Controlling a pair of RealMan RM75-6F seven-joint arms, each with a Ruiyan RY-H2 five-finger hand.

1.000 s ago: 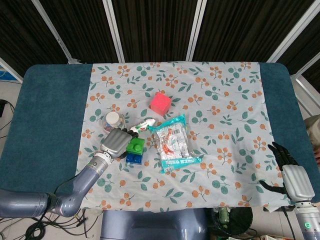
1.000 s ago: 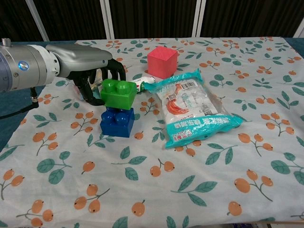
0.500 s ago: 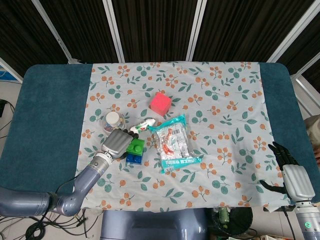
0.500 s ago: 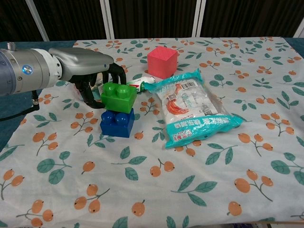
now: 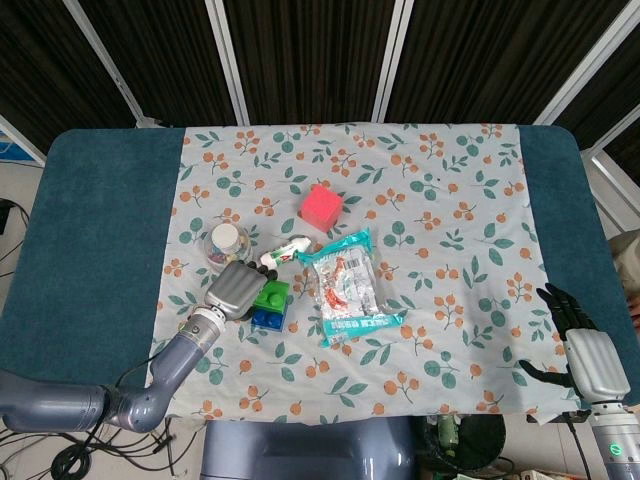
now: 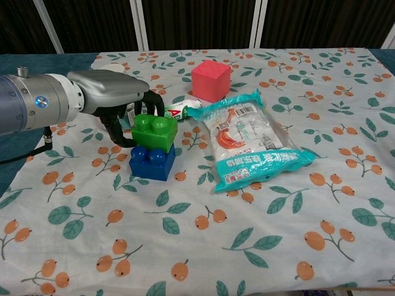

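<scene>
Left hand: your left hand (image 6: 117, 102) is curled over the green block (image 6: 154, 131), dark fingers (image 6: 114, 132) hooked down its left side and behind it; it grips the block.
Green block: sits on the blue block (image 6: 152, 163), tilted a little, its right end overhanging. You cannot tell whether the studs are seated; the joint is in shadow.
Hidden by the hand: in the head view your left hand (image 5: 237, 290) covers the left part of both blocks; only a patch of green (image 5: 270, 297) and a sliver of blue (image 5: 266, 319) show.
Behind the hand: a small tube (image 6: 180, 111) with a white and green label lies just past the fingers, its near end behind the green block. A clear jar (image 5: 226, 244) stands near your wrist in the head view; in the chest view the hand almost covers it.
Right of the blocks: snack packet (image 6: 250, 143) lies flat, near but apart; its print is too small to read.
Farther back: red cube (image 6: 210, 80), upright, just behind the packet's top edge.
Right hand: your right hand (image 5: 583, 354) rests at the table's lower right corner, fingers apart, holding nothing; the wrist is cut off by the frame, and the chest view misses it.
Surface: floral cloth (image 6: 265, 246) over the teal table (image 5: 90, 230).
</scene>
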